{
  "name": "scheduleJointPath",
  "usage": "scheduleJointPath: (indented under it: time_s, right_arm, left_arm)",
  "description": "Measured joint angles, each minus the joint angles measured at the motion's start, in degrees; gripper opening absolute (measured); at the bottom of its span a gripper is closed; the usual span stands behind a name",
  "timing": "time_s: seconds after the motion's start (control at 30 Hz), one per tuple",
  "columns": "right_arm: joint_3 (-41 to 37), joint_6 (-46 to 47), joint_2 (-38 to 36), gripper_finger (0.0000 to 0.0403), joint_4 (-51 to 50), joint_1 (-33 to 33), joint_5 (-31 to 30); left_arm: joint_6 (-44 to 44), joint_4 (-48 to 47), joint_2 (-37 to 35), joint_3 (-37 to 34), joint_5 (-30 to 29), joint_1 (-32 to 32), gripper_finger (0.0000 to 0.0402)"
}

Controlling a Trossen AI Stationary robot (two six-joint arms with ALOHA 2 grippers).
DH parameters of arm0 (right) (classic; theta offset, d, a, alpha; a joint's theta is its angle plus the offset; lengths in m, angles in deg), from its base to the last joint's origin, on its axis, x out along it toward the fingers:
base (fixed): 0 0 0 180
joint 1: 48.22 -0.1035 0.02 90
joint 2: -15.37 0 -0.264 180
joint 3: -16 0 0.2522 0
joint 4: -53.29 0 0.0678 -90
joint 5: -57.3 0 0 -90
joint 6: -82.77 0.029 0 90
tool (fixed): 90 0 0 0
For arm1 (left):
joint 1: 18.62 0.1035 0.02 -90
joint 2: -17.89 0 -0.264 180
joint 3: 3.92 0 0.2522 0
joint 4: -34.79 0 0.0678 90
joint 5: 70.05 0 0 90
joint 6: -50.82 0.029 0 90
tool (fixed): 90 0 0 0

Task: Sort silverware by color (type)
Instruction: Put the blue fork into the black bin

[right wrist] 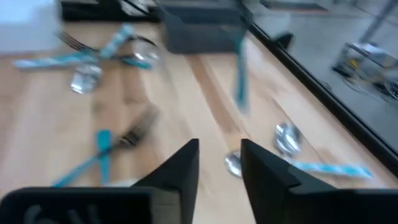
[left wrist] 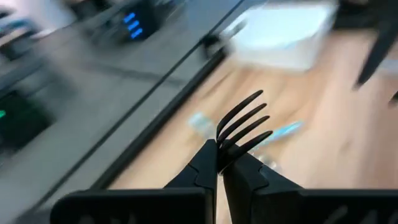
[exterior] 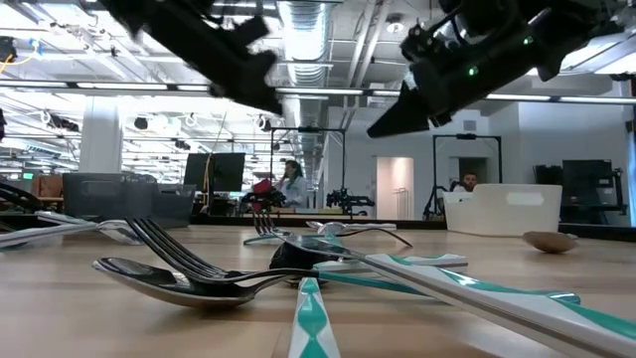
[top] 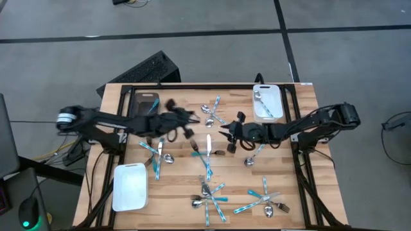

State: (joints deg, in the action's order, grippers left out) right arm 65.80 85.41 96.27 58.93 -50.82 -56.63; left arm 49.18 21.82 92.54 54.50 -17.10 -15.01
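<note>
My left gripper [top: 188, 119] hovers over the table's middle, toward the far side, and is shut on a fork [left wrist: 244, 123] whose tines stick out past the fingertips [left wrist: 222, 163]. My right gripper [top: 226, 133] hangs open and empty [right wrist: 217, 163] just to the right of it, above the bare wood. Teal-handled forks, spoons and knives lie flat in loose clusters on the table [top: 209, 192] [top: 264, 202] [top: 157, 153] [top: 207, 149]. One spoon lies in the far right white tray [top: 267, 102]. My left gripper pinches the fork at its neck [left wrist: 225, 148], just below the tines, between the free ends of its two fingers. The tines fan out beyond the fingertips and the fork is lifted clear of the table. The fingers hide its handle.
A dark grey tray [top: 146, 102] sits at the far left and a white tray [top: 128, 187] at the near left. In the low view, forks and a spoon [exterior: 199, 273] lie close to the near edge. A dark keyboard-like object [top: 151, 67] lies beyond the far edge.
</note>
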Motion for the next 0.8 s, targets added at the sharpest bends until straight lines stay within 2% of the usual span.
scheduleJointPath:
  time_s: [0.07, 0.17, 0.27, 0.37, 0.5, 0.63, 0.8]
  right_arm:
    - [0.0, 0.6, 0.0, 0.0164, -1.3, 0.1, -0.3]
    - [0.0, 0.8, 0.0, 0.0173, -0.5, 0.4, -0.1]
    - [0.0, 0.9, 0.0, 0.0174, 1.6, 0.4, -0.2]
    - [0.0, 1.0, 0.0, 0.0172, 3.2, 0.1, 0.3]
    - [0.0, 1.9, 0.0, 0.017, 2.2, -0.5, 1.5]
    - [0.0, 1.9, 0.0, 0.017, -0.3, -0.9, 1.5]
    - [0.0, 2.1, 0.0, 0.017, -1.7, -0.6, 1.5]
  left_arm:
    - [-3.3, -12.9, -6.3, 1.6, -2.2, 0.4, 0.0001]
    - [-8.0, -29.7, -13.6, 6.2, -2.3, 2.2, 0.0001]
    - [-13.0, -44.1, -17.4, 10.3, -1.6, 6.3, 0.0]
    - [-16.9, -53.6, -18.5, 11.5, 1.9, 11.8, 0.0]
    - [-17.2, -58.4, -17.5, 10.4, 7.0, 17.9, 0.0]
    - [-14.2, -57.2, -14.8, 8.4, 12.1, 22.6, 0.0]
    - [-10.9, -56.9, -10.2, 6.8, 15.3, 28.2, 0.0]
